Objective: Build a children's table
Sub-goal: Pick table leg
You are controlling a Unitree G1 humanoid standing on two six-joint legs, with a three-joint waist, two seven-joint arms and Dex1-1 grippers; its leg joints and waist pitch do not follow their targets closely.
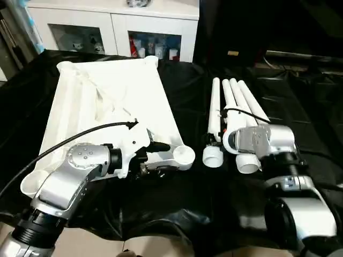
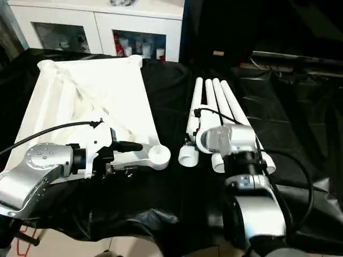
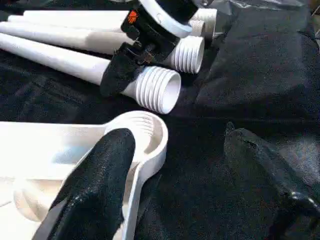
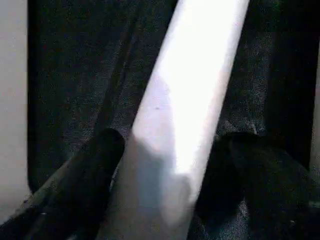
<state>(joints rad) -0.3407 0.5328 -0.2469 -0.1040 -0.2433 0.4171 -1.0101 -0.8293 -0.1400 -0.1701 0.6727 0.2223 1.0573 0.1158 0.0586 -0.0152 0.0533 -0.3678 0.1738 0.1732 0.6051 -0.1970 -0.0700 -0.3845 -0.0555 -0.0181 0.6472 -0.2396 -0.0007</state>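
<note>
On the black sheet (image 1: 187,214) in front of me, my left arm reaches in low from the side, its silver forearm level and its wrist turned inward, so the left gripper (image 3: 175,165) sits at the near right corner of the tabletop (image 1: 107,101). Its black fingers (image 3: 97,190) stand spread, one over the round corner socket (image 1: 184,156), the other out over the cloth, holding nothing. My right arm is bent sharply, wrist tipped down onto the bundle of four legs (image 1: 236,101). The right gripper (image 4: 170,165) straddles one leg (image 4: 195,90), a finger on each side of it; I cannot tell whether they press it or stand just off it.

The tabletop lies upside down, glossy white plastic with raised ribs and bulging rounded corners. The legs are smooth white tubes lying side by side just right of it, their near ends ridged like screw threads (image 3: 157,89). The sheet is shiny and wrinkled. Behind stands a white cabinet (image 1: 118,27) with glass doors.
</note>
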